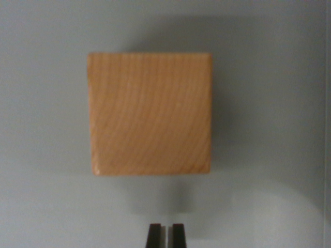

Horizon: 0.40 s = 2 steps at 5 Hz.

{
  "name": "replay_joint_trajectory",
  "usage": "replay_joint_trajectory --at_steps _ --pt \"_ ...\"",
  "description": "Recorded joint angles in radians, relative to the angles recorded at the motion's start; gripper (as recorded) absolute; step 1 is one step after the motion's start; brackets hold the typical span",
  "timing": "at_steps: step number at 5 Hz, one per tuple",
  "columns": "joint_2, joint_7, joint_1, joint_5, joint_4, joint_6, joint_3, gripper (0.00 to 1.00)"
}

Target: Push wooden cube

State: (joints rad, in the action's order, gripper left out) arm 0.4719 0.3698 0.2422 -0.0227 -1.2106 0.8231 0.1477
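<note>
A light wooden cube (150, 113) with curved grain fills the middle of the wrist view, resting on a pale grey surface (41, 155). Its shadow falls to the wrist view's right and above. My gripper (166, 230) shows at the bottom edge as two dark fingertips (153, 235) standing close together with only a thin pale slit between them and nothing held. The tips sit just below the cube's near edge, slightly right of its centre, with a strip of bare surface between them and the wood.
Plain grey surface surrounds the cube on all sides. A darker vertical band (327, 124) runs along the wrist view's right edge.
</note>
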Motion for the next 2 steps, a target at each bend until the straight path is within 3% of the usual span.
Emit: replay_joint_trajectory --at_steps 1,2 --pt "0.000 0.000 0.0000 0.0000 0.000 0.000 0.000 1.00" --pt "0.021 -0.004 -0.0008 -0.0013 -0.035 0.015 -0.002 1.00"
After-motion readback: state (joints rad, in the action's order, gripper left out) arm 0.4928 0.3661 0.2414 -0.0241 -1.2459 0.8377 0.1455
